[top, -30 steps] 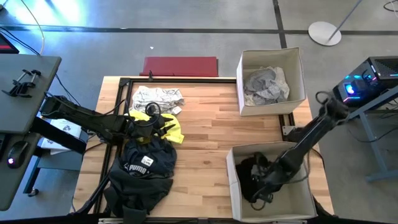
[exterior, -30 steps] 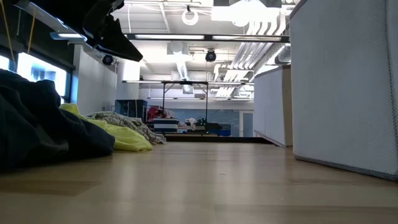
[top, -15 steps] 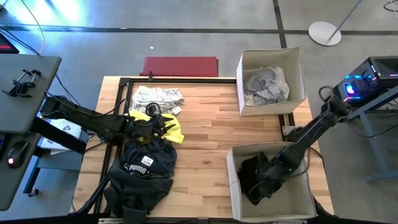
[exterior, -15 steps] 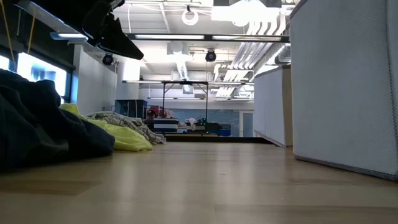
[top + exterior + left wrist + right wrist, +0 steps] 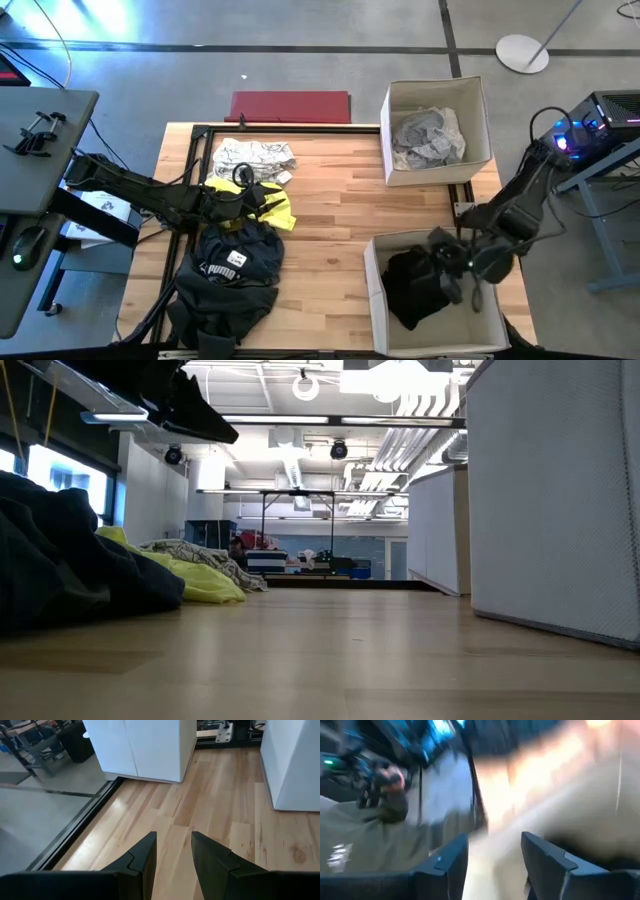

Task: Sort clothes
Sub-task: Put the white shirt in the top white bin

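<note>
On the table's left lie a patterned grey-white garment (image 5: 255,155), a neon yellow one (image 5: 278,212) and a black one with a white Puma logo (image 5: 230,265); the low view shows the black garment (image 5: 60,560) and the yellow one (image 5: 200,582) too. My left gripper (image 5: 262,200) hovers open over the yellow garment, nothing between its fingers (image 5: 172,837). My right gripper (image 5: 460,290) hangs open above the near white box (image 5: 372,290), where a black garment (image 5: 412,285) lies. The right wrist view, blurred, shows the right gripper's (image 5: 494,840) fingers apart.
A far white box (image 5: 480,100) holds grey and white clothes (image 5: 428,138). A red mat (image 5: 290,106) lies beyond the table's far edge. Bare wood (image 5: 330,230) stretches between the clothes pile and the boxes. In the low view the box walls (image 5: 560,490) fill the right.
My right gripper has risen out of the near box, turning as it went, and its fingers now stand apart. The black garment it was down on has stayed lying in the box.
</note>
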`<move>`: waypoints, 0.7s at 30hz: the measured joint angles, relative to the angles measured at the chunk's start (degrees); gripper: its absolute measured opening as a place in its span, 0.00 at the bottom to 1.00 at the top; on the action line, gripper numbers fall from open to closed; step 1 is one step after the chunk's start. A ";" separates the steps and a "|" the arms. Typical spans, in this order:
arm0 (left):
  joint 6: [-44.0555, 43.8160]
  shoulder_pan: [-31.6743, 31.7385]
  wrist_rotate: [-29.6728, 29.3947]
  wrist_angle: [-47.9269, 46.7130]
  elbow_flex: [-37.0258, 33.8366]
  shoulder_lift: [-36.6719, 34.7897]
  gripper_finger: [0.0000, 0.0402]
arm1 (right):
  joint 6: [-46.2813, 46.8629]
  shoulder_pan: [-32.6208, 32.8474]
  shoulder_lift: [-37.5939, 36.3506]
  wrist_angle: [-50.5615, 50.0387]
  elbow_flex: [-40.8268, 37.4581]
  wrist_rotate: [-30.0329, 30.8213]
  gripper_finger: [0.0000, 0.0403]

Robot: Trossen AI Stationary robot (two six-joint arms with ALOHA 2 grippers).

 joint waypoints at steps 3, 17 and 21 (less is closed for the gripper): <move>-1.48 0.00 0.02 -0.14 0.00 -0.01 0.27 | -15.89 0.46 2.16 5.36 1.40 7.73 0.43; -0.31 26.35 9.16 -13.18 5.43 0.94 0.31 | -52.02 -8.69 15.36 31.45 0.18 13.61 0.46; 0.64 38.69 20.48 -18.59 5.64 3.49 0.40 | -48.57 -8.96 14.71 29.78 0.18 10.27 0.54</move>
